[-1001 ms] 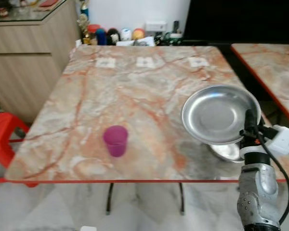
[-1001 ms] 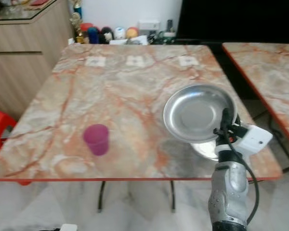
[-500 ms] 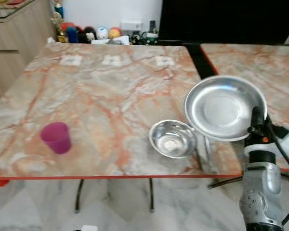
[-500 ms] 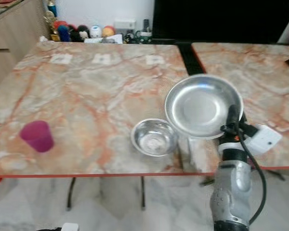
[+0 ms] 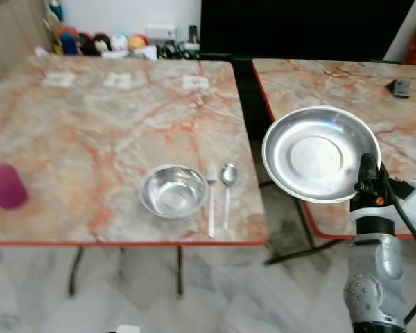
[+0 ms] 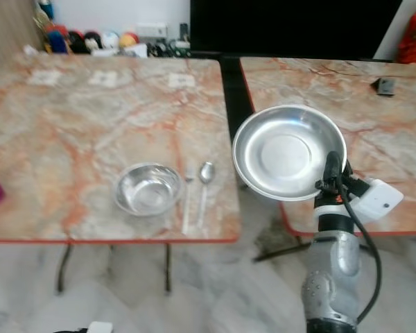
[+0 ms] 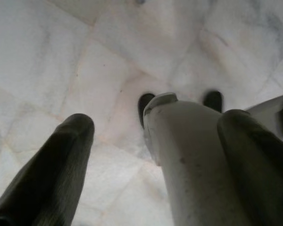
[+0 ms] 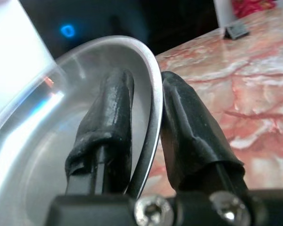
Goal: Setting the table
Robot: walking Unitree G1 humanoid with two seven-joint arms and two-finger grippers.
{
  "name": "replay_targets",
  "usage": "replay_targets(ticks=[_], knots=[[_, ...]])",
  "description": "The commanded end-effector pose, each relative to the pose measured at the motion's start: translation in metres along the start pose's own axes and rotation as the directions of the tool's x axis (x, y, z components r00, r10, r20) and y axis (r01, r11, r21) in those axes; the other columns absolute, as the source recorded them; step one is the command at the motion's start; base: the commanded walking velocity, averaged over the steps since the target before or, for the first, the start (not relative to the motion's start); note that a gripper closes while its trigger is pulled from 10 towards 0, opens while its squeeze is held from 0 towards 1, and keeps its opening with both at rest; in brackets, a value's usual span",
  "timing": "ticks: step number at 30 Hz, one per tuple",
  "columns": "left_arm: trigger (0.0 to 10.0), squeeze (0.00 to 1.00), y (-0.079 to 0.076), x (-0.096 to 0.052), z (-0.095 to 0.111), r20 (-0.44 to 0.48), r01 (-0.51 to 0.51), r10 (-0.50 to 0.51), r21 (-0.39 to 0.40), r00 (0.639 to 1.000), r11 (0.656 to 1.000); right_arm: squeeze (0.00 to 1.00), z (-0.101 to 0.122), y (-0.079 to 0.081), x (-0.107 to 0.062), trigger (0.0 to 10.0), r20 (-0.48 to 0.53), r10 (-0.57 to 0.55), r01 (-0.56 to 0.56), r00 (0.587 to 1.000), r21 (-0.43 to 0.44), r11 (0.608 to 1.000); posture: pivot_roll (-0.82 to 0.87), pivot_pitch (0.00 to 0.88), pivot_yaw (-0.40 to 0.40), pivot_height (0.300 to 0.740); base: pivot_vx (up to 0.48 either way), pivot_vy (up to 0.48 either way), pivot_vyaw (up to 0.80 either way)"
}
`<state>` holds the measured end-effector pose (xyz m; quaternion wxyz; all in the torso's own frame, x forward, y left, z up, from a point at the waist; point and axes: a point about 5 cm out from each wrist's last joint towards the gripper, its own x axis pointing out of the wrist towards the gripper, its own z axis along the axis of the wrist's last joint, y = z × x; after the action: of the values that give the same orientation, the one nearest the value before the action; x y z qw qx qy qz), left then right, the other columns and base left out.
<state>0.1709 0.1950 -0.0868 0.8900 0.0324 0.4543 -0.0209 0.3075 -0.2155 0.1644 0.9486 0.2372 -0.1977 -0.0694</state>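
Aloft over the gap between two marble tabletops (image 5: 90, 139), a steel plate (image 5: 320, 154) is gripped at its rim by the right pincer (image 8: 148, 136), one finger on each face. Bowl (image 5: 172, 190), fork (image 5: 211, 201) and spoon (image 5: 227, 189) lie near the edge. Left pincer (image 7: 155, 155) hangs released over floor tiles (image 7: 61, 70).

The two eye views are looking forward and down from head height, sharing both marble tables (image 5: 111, 132) (the right eye sitting slightly aside); the left wrist view is facing the floor (image 7: 108, 52) closely; the right wrist view is peering along its fingers (image 8: 108, 122), very near the plate (image 8: 42, 141).
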Motion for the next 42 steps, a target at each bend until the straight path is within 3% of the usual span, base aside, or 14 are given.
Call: replay_targets(ticks=[1, 30, 42], knots=[[10.0, 0.00, -0.002, -0.002, -0.011, -0.043, 0.011, -0.011, 0.014, 0.999, 1.000, 0.00, 0.005, -0.003, 0.001, 10.0, 0.019, -0.009, 0.009, 1.000, -0.008, 1.000, 0.01, 0.130, -0.057, 0.740, 0.000, -0.480, 0.00], [10.0, 0.00, 0.001, -0.005, -0.021, -0.072, 0.019, -0.015, 0.042, 0.997, 0.999, 0.00, 0.001, -0.011, -0.001, 10.0, 0.013, -0.070, 0.070, 0.997, -0.048, 0.996, 0.00, 0.103, -0.040, 0.740, 0.000, -0.479, 0.00], [10.0, 0.00, 0.006, -0.005, -0.019, -0.074, 0.004, -0.002, 0.024, 0.997, 1.000, 0.00, -0.004, -0.012, -0.001, 10.0, -0.014, -0.086, 0.085, 0.996, -0.060, 0.995, 0.01, 0.116, -0.045, 0.740, 0.000, 0.000, -0.32]])
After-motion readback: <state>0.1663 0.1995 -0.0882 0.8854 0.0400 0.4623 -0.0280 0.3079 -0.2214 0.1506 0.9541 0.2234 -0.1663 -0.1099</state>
